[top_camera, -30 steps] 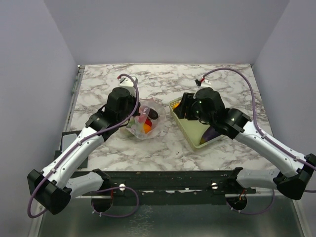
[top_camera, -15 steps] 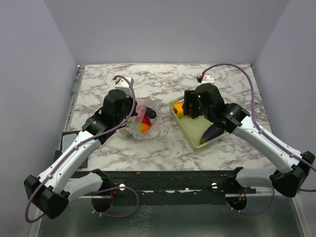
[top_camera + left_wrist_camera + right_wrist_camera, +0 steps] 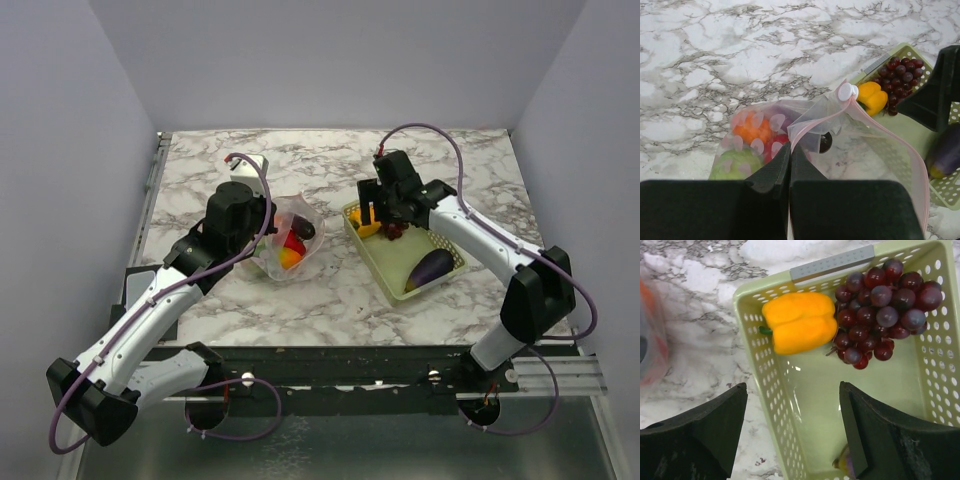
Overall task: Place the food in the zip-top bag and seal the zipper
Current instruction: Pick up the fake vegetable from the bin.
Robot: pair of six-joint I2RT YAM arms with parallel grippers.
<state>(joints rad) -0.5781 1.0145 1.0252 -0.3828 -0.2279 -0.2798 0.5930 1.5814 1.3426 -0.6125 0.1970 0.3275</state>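
a white marble-patterned table with grey veins carries two things – a clear zip-top bag left of centre, its bottom resting on the top, and a yellow-green mesh basket right of centre, set at a slant. marble shows between them – they do not touch.

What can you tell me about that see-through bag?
The bag is clear, crinkled plastic with a pink zipper strip and a white slider at its mouth, which gapes open. It lies on the marble table beside the green basket. The left gripper pinches its rim; orange, red and green toy foods sit inside.
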